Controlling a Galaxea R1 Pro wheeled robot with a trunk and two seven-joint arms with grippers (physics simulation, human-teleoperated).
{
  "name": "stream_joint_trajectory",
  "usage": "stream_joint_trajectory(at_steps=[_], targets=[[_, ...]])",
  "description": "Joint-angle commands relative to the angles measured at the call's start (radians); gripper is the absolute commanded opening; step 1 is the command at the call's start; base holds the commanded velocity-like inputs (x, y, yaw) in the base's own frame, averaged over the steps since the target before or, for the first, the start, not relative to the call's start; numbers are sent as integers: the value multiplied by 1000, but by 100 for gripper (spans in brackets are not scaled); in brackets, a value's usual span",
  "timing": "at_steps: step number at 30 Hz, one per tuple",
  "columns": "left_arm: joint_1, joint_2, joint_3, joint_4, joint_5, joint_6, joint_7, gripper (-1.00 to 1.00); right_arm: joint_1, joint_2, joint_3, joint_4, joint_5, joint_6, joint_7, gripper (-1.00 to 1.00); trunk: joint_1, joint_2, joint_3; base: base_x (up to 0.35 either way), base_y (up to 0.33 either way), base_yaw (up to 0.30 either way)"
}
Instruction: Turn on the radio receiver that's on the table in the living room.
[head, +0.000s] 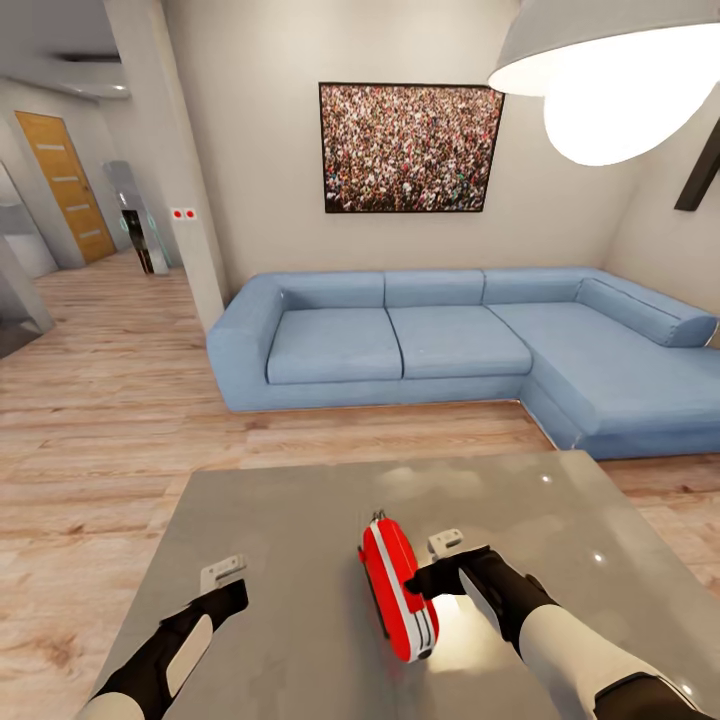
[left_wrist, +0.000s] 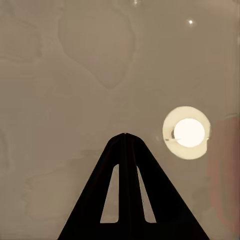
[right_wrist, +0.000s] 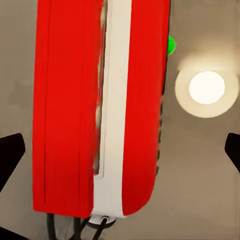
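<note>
Head view: radio receiver (head: 398, 588) on table (head: 300, 540), right jaws wide around it, left jaws closed, sofa (head: 470, 345) beyond.

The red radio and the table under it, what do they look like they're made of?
The radio receiver looks like smooth, glossy red plastic with a white-silver band along its edge, which could be plastic or metal. The table has a polished grey top, perhaps glass or lacquer: it mirrors the lamp as a bright disc.

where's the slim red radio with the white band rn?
Head view: the slim red radio receiver lies on the glossy grey table, right of centre near its front edge, just left of the right gripper, with the blue L-shaped sofa beyond.
</note>
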Motion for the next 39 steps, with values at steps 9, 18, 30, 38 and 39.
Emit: stream_joint_trajectory(at_steps=[9,18,30,38,39], targets=[[0,0,-1,0,0,1,1,-100,0,0,0,0,0,0,0,100,-35,63,28,0,0,0],[0,2,-2,0,0,1,1,-100,0,0,0,0,1,-2,0,100,-69,126,56,-15,-12,0],[0,2,-2,0,-2,1,2,-100,0,0,0,0,3,-2,-2,100,-115,210,94,-222,-187,0],[0,2,-2,0,-2,1,2,-100,0,0,1,0,3,-2,-2,100,-146,266,119,-240,-204,0],[0,2,-2,0,-2,1,2,-100,0,0,1,0,3,-2,-2,100,-150,273,122,-166,-150,0]])
